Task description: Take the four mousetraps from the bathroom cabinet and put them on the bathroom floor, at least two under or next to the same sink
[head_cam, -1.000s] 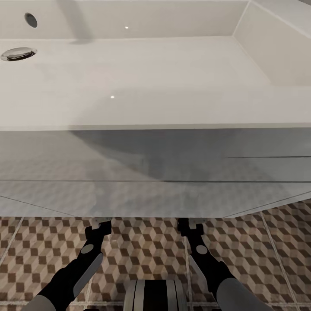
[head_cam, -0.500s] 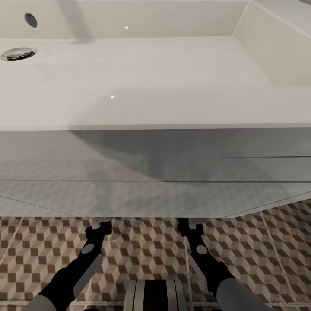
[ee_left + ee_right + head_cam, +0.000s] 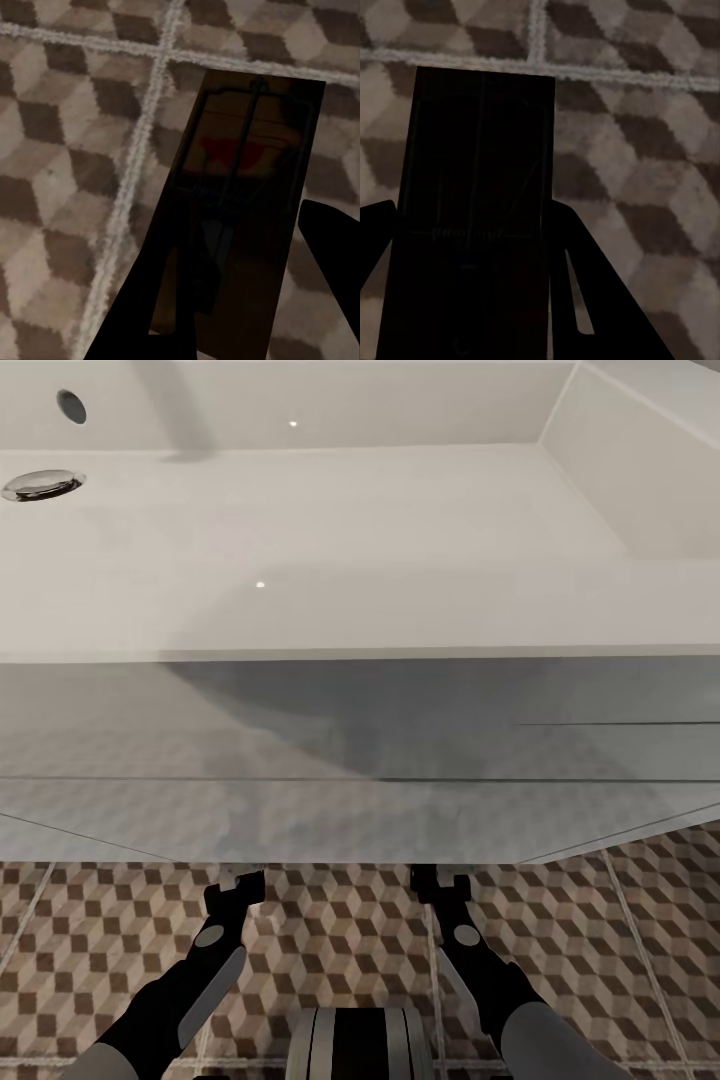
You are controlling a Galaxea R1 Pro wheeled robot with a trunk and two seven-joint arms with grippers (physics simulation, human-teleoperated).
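Mousetraps sit between the fingers of both grippers, low over the bathroom floor (image 3: 330, 940) at the front edge of the bathroom sink (image 3: 330, 540). From the head, the wide white basin and the pale front of its vanity (image 3: 300, 760) span the view, with the chrome drain (image 3: 40, 483) at the basin's far left corner. Both arms reach forward beneath the vanity's lower edge, the left gripper (image 3: 235, 885) and the right gripper (image 3: 440, 882) side by side, their tips meeting that edge so that the fingers themselves are hidden there. Along the left wrist, one mousetrap (image 3: 240, 202), a dark-brown board with a thin wire frame and a red patch under the wire, lies lengthwise between the left gripper's dark fingers (image 3: 334, 247); whether they press on it or stand just clear cannot be told. Along the right wrist, a second mousetrap (image 3: 476, 202), very dark with faint wire lines, fills the gap between the right gripper's fingers (image 3: 596, 300), which flank its long sides; whether they actually clamp it cannot be told either. Behind both boards the cube-patterned tiles and pale grout lines show close.
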